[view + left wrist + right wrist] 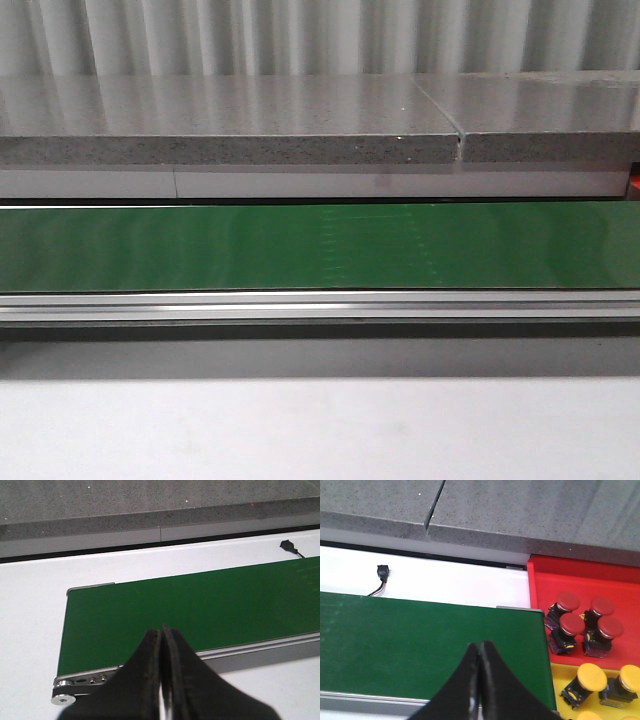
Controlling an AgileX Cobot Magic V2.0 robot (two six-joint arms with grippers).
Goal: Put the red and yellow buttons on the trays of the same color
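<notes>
Stretching left to right, the green conveyor belt (300, 245) lies bare. Past its right end, red buttons (585, 625) fill the red tray (620, 582), yellow buttons (600, 682) the yellow tray (559, 677). Left gripper (162, 700) and right gripper (479, 690) are closed, empty.

the left gripper (162, 680) sits at the bottom centre of the frame, its black fingers (147, 675) pressed together with nothing between them. beyond them a green belt (200, 605) runs from centre left to the right edge, its roller end (65, 697) at lower left. white worktop (30, 630) surrounds it. a small black connector (287, 545) lies at upper right, and a grey stone slab (150, 500) crosses the top.
</notes>
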